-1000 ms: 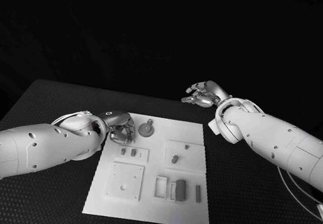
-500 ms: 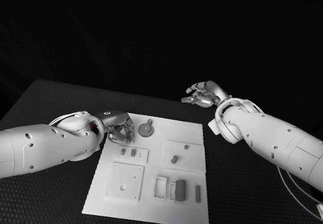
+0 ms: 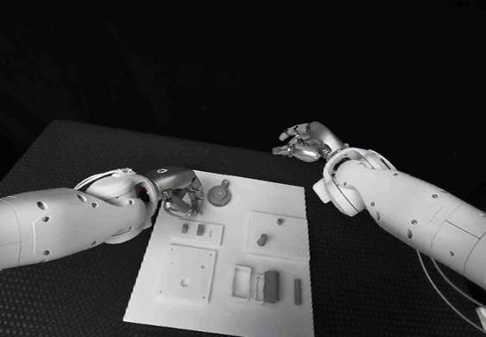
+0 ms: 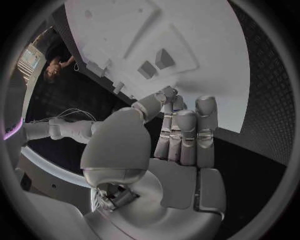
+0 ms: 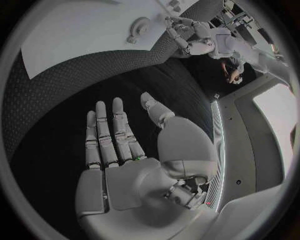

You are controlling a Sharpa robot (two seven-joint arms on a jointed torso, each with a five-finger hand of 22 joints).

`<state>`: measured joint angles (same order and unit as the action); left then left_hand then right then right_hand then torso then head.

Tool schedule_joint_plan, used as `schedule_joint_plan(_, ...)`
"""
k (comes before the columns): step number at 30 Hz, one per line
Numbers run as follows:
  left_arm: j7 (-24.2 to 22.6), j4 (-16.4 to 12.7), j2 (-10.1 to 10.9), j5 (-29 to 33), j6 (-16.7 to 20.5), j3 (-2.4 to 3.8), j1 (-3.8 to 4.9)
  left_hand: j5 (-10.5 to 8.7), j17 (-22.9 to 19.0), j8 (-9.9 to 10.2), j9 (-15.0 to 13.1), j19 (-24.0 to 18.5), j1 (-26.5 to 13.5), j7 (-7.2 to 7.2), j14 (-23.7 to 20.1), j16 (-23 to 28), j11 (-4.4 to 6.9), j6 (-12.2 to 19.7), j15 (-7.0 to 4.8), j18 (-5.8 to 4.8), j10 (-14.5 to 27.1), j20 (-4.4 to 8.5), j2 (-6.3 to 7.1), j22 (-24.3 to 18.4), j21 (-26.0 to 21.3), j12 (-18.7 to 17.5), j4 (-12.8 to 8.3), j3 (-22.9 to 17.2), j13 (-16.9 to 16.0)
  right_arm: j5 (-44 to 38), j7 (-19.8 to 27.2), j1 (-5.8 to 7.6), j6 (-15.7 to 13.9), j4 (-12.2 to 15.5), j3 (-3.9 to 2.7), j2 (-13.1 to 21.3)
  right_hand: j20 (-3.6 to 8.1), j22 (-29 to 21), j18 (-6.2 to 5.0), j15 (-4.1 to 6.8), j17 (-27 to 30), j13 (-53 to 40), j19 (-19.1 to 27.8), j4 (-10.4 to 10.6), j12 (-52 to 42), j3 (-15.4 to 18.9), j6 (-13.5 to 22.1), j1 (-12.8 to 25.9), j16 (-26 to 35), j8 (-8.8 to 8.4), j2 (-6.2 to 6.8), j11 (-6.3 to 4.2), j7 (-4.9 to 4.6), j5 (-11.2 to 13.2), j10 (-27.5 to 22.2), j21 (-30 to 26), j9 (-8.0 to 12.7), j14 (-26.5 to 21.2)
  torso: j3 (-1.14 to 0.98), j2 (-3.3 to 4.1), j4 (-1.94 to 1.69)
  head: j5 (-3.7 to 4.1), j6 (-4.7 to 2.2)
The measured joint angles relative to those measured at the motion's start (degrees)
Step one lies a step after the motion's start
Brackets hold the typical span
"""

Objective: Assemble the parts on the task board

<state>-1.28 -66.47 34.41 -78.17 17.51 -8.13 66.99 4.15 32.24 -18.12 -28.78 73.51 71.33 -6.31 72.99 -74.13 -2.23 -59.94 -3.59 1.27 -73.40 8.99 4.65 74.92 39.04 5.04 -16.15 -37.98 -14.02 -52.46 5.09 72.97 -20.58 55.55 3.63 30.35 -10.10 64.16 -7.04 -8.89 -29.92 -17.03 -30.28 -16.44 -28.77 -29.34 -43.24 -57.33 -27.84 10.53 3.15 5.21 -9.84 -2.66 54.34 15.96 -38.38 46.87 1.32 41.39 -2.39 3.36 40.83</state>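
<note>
Nothing has shifted much since a moment ago: both arms hold their places. On the left, the left hand sits at the far-left corner of the task board, fingers curled together over the board's edge; whether they pinch a part there I cannot tell, as the fingertips hide the spot. Just beside it lies a round part. The board's long axis runs away from the robot across the black worktop. Farther right, the right hand hovers beyond the board, fingers apart, holding nothing.
</note>
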Motion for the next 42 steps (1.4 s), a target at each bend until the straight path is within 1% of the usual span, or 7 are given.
schedule_joint_plan(8, 0.0, 0.3, -0.3, 0.2, 0.0, -0.01, 0.0, -0.05, -0.1, 0.0, 0.0, 0.0, -0.2, 0.0, 0.0, 0.0, 0.0, 0.0, 0.02, -0.01, 0.0, -0.01, -0.21, 0.0, 0.0, 0.0, 0.1, -0.1, 0.0, 0.0, 0.0, 0.0, 0.0, 0.0, 0.0, 0.0, 0.0, 0.0, 0.0, 0.0, 0.0, 0.1, 0.0, 0.0, 0.0, 0.0, 0.0, 0.0, 0.2, 0.0, 0.0, 0.0, -0.03, 0.0, 0.0, 0.0, 0.0, 0.0, -0.04, 0.01, 0.0, -0.01, 0.02)
schedule_joint_plan(15, 0.0, 1.0, -0.8, 0.3, -0.2, -0.03, 0.0, 0.23, -0.1, 0.0, 0.0, 0.1, -0.2, 0.01, 0.1, 0.0, 0.0, 0.0, -0.1, -0.01, 0.0, -0.1, -0.21, 0.0, 0.0, 0.0, 0.1, -0.1, 0.0, 0.0, 0.0, 0.0, 0.0, 0.0, 0.0, -0.1, 0.0, 0.0, 0.0, 0.0, 0.0, 0.1, 0.0, 0.0, 0.0, 0.0, 0.1, 0.0, 0.2, 0.0, 0.0, 0.0, -0.07, 0.0, 0.0, 0.0, 0.0, 0.0, -0.04, 0.01, 0.01, -0.03, 0.05)
schedule_joint_plan(22, 0.0, 1.2, -1.3, 0.3, -0.5, -0.05, 0.0, 0.23, -0.1, 0.0, 0.1, 0.1, -0.1, 0.01, 0.1, 0.0, 0.0, 0.0, -0.11, -0.01, 0.0, -0.11, -0.24, 0.0, 0.0, 0.0, 0.1, -0.1, 0.0, 0.0, 0.0, 0.0, 0.0, 0.0, 0.0, -0.1, 0.0, 0.0, 0.0, 0.0, 0.0, 0.2, 0.0, 0.0, 0.0, 0.0, 0.1, 0.0, 0.2, 0.0, 0.0, 0.0, -0.09, 0.0, 0.0, -0.2, 0.0, 0.0, -0.04, 0.02, 0.03, 0.01, 0.15)
schedule_joint_plan(42, 0.1, 1.3, -1.0, 0.2, -1.6, -0.03, 0.02, 0.21, -0.2, 0.0, -0.1, 0.1, -0.1, 0.03, 0.1, 0.0, 0.0, 0.0, -0.11, -0.01, 0.0, -0.13, -0.19, 0.0, 0.0, 0.0, 0.1, -0.1, 0.0, 0.0, 0.0, 0.0, 0.0, 0.0, 0.0, 0.0, 0.0, 0.1, 0.0, 0.0, -0.1, 0.3, 0.0, 0.0, 0.0, 0.0, 0.0, 0.0, 0.2, 0.0, 0.0, 0.0, 0.01, 0.0, 0.0, -0.2, 0.0, 0.0, -0.04, 0.02, 0.01, 0.13, 0.33)
